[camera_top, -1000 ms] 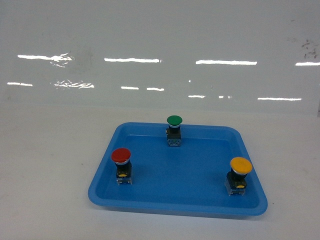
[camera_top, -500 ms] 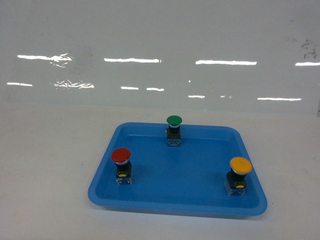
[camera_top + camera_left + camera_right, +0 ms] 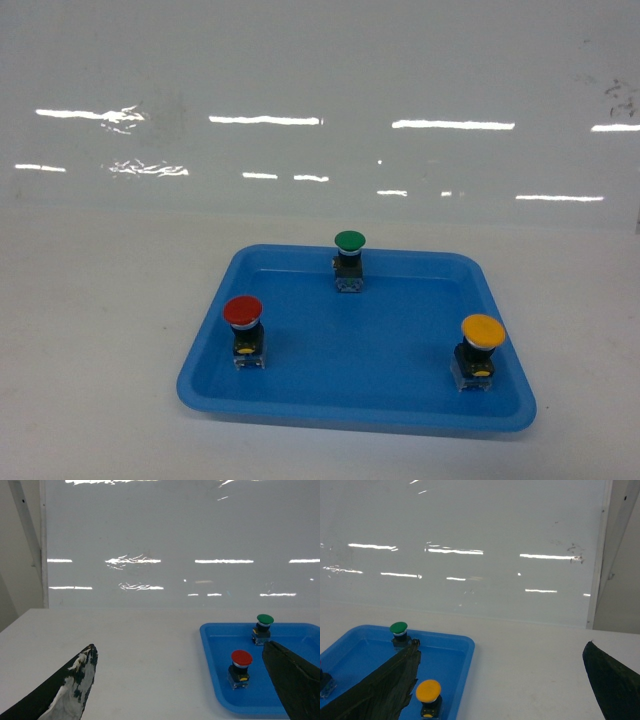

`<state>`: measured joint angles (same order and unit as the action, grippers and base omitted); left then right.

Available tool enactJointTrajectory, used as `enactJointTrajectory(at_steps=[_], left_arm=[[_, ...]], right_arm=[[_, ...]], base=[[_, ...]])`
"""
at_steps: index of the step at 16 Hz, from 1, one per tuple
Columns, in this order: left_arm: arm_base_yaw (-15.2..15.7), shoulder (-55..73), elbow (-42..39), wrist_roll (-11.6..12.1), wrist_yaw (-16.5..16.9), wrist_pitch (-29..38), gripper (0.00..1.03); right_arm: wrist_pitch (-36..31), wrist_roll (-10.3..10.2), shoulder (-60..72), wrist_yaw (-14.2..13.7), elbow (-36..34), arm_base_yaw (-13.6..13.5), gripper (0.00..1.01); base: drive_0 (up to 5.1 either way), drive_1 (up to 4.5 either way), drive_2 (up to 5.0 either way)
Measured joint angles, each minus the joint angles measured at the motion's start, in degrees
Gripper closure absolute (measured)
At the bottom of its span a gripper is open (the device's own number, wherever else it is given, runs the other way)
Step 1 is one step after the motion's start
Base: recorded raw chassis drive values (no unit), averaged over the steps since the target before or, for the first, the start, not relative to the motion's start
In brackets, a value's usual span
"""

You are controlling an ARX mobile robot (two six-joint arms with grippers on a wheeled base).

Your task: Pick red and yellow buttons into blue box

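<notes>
Two grippers stand wide and hold nothing: left gripper (image 3: 180, 690), right gripper (image 3: 502, 680). On the white bench (image 3: 90, 330), a shallow blue tray (image 3: 350, 405) carries the yellow button (image 3: 479, 350) front right, the red button (image 3: 244, 330) front left, and a green button (image 3: 349, 260) at the back.

— Red button (image 3: 242, 312)?
— Upright on black-and-clear block with yellow mark, inside shallow blue tray (image 3: 300, 400), near its front-left corner.
— Yellow button (image 3: 482, 331)?
— Upright too, same kind of block, near tray's front-right corner, well apart from red one.
— Blue box?
— In view: the shallow blue tray the buttons stand in.
</notes>
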<state>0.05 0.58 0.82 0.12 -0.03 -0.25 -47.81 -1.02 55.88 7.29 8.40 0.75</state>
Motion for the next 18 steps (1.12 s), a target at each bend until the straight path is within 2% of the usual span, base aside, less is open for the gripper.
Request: enactJointTrajectory(at_steps=[1,3,4,5,7,12,14,15,16,18], left_arm=[[0.0,0.0,0.0,0.0,0.0,0.0,0.05],[0.0,0.0,0.0,0.0,0.0,0.02,0.05],[0.0,0.0,0.0,0.0,0.02,0.02,0.05],[0.0,0.0,0.0,0.0,-0.02,0.0,0.05],[0.0,0.0,0.0,0.0,0.0,0.0,0.05],[0.0,0.0,0.0,0.0,0.0,0.02,0.05],[0.0,0.0,0.0,0.0,0.0,0.04,0.05],[0.0,0.0,0.0,0.0,0.0,0.04,0.05],[0.0,0.0,0.0,0.0,0.02,0.02,0.05],[0.0,0.0,0.0,0.0,0.0,0.02,0.05]], right_arm=[[-0.92,0.59,4.28,0.02,1.81,-0.59,0.03],[-4.42,3.52,16.74,-0.72,6.78,-5.64,0.03],[-1.95,4.66,16.87,-3.15,7.28,-6.93,0.03],[-1.01,4.92,15.54,-4.5,7.13,-7.19,0.03],[-1.81,5.03,14.05,-5.6,7.17,-6.75,0.03],[-1.62,5.09,14.38,-5.6,7.17,-6.73,0.03],[-5.49,4.68,19.34,-5.81,7.17,-6.91,0.03],[-4.74,3.82,22.62,-5.79,8.09,-7.96,0.03],[-7.15,3.5,25.31,-5.75,8.74,-9.2,0.03],[-8.11,2.89,29.33,-5.05,13.33,-11.74,0.03]], base=[[0.0,0.0,0.0],[0.0,0.0,0.0],[0.0,0.0,0.0],[0.0,0.0,0.0],[0.0,0.0,0.0],[0.0,0.0,0.0],[0.0,0.0,0.0],[0.0,0.0,0.0],[0.0,0.0,0.0],[0.0,0.0,0.0]])
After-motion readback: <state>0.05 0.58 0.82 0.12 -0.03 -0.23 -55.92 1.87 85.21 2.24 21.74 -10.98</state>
